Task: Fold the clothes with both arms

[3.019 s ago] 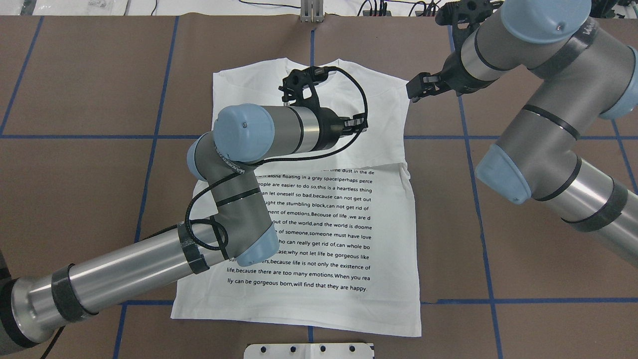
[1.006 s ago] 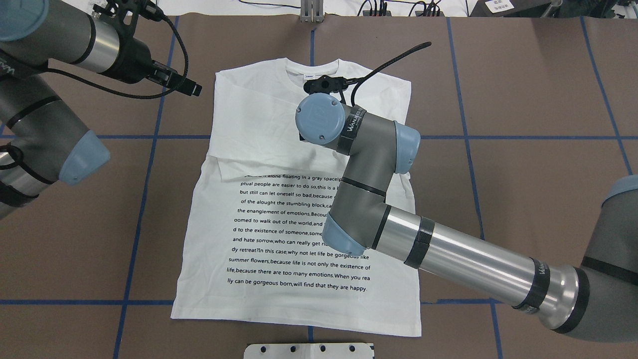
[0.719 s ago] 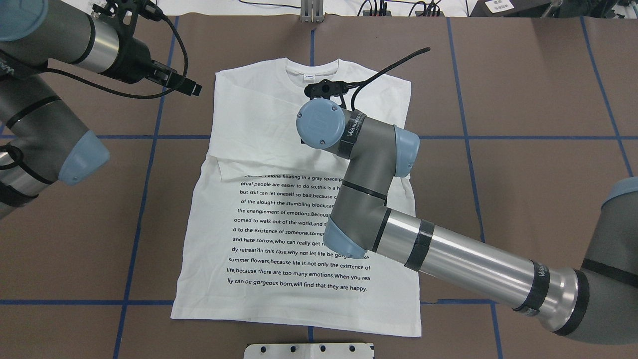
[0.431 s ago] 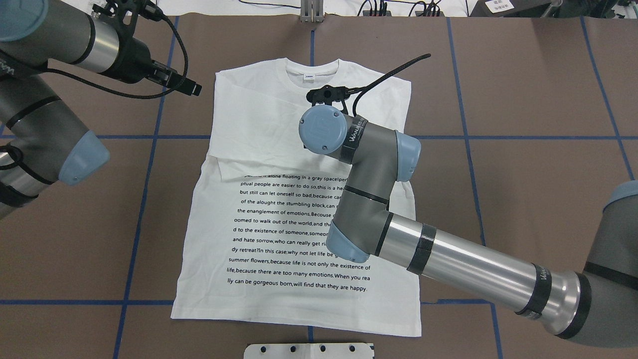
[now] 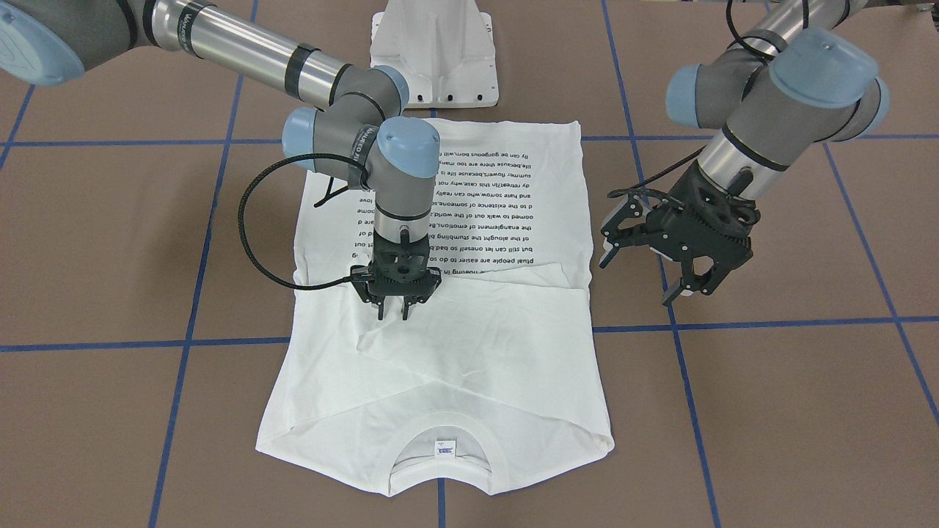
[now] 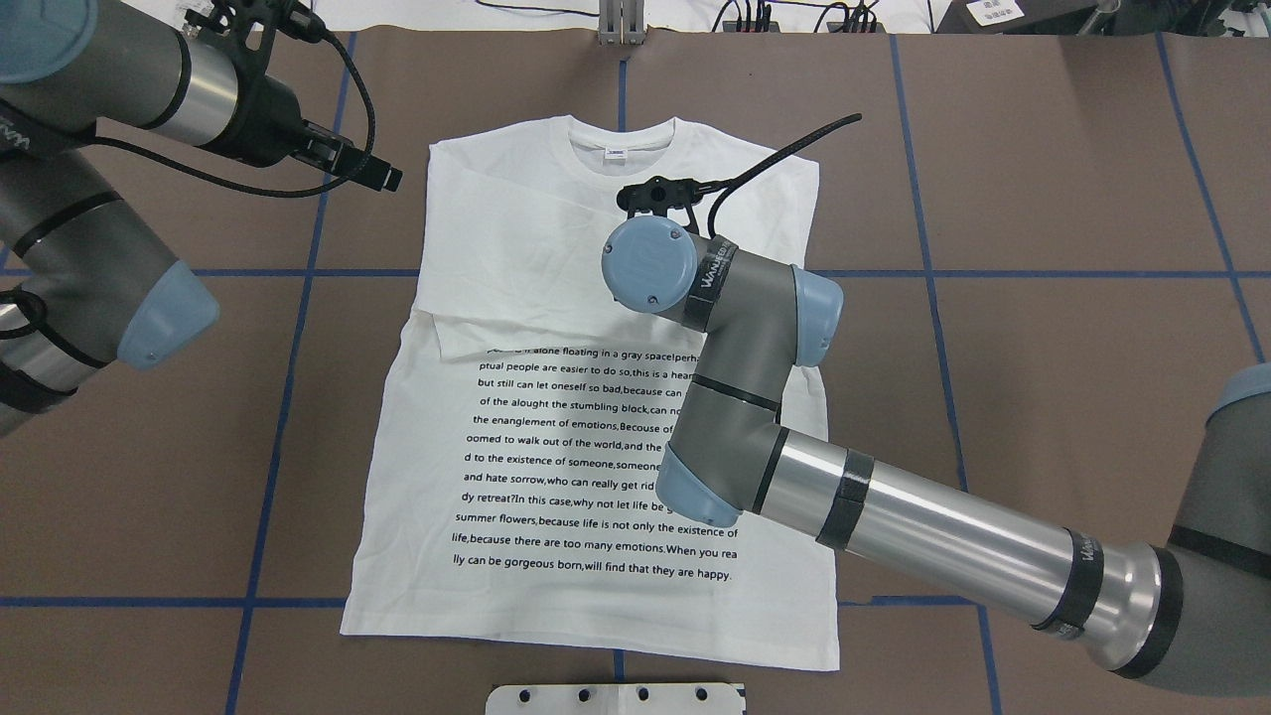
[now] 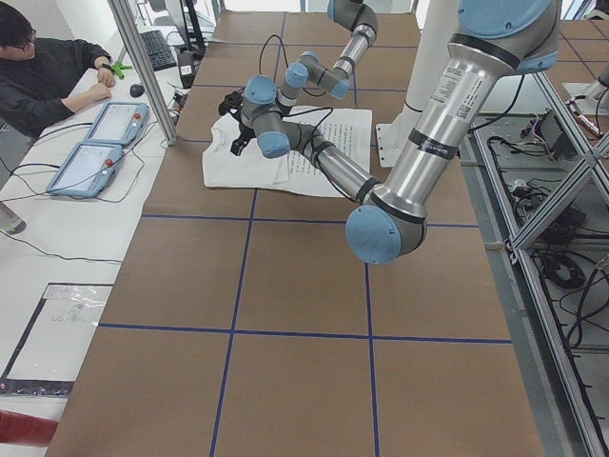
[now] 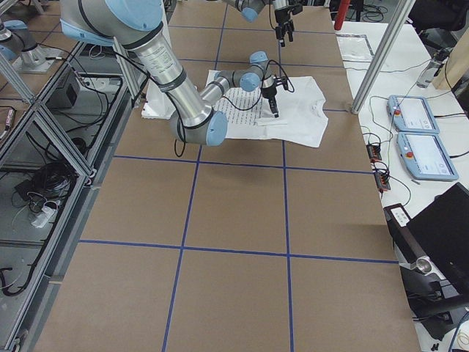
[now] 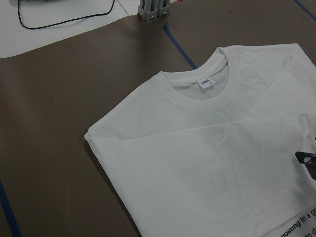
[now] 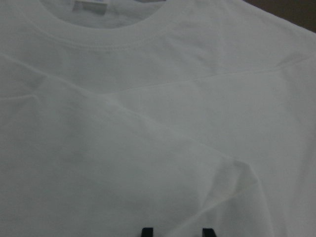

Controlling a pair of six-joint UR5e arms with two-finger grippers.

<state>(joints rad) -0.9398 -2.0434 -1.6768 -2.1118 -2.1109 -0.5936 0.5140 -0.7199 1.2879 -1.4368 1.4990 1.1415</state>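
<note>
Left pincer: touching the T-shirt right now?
Apart. The front-facing view shows the left pincer hanging open over bare brown table beside the T-shirt, with a strip of table between them.

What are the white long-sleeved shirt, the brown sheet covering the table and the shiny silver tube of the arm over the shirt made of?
White long-sleeved shirt: probably soft knit cotton, matte; it creases and has a ribbed collar. Brown table sheet: looks like paper or card, flat and dull. Silver tube of the right arm: seemingly brushed metal, with a bright streak of reflected light.
</note>
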